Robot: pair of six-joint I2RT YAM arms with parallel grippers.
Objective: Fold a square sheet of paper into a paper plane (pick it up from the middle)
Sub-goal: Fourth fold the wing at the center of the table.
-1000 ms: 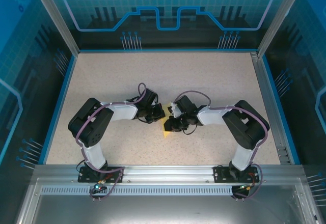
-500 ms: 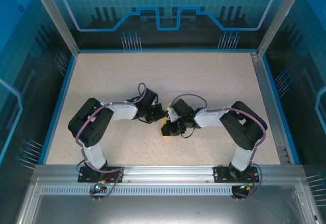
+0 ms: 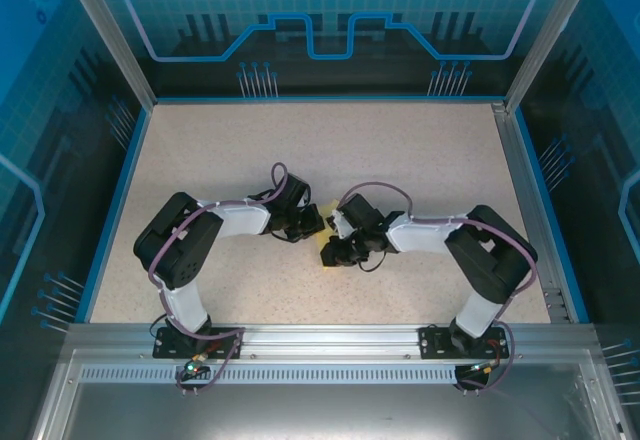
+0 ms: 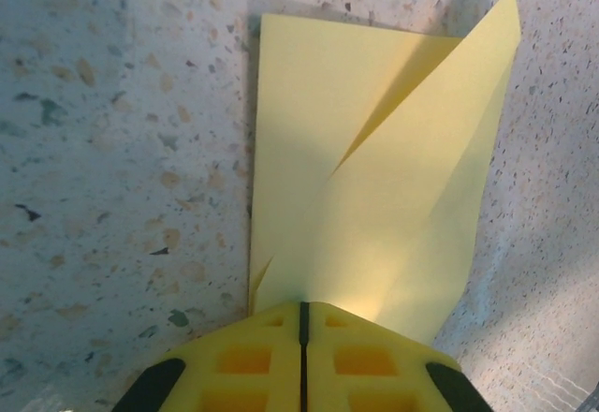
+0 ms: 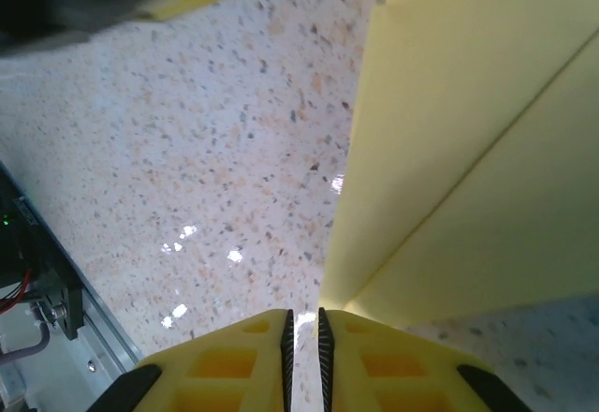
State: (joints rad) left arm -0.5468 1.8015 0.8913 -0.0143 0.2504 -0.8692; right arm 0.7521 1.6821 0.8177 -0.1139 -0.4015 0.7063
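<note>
Now, paper (image 4: 374,178): part-folded, on the counter (image 4: 112,150) between both arms.
Left hand (image 4: 301,337): closed together, tips at the paper's near end; the paper's long axis runs straight ahead.
Right hand (image 5: 301,337): barely apart, seemingly empty; fold edge just right of it.

Both arms fold in from their bases, elbows pushed out to the sides and forearms turned toward the middle, so that the 2 ends nearly meet. The left arm (image 3: 240,218) reaches rightward and the left gripper (image 4: 301,311) points down, its yellow fingers (image 4: 245,360) pressed together along a thin seam. The right arm (image 3: 432,232) reaches leftward, slightly nearer the bases; the right gripper (image 5: 302,316) sits low, jaws only a narrow slit apart
</note>
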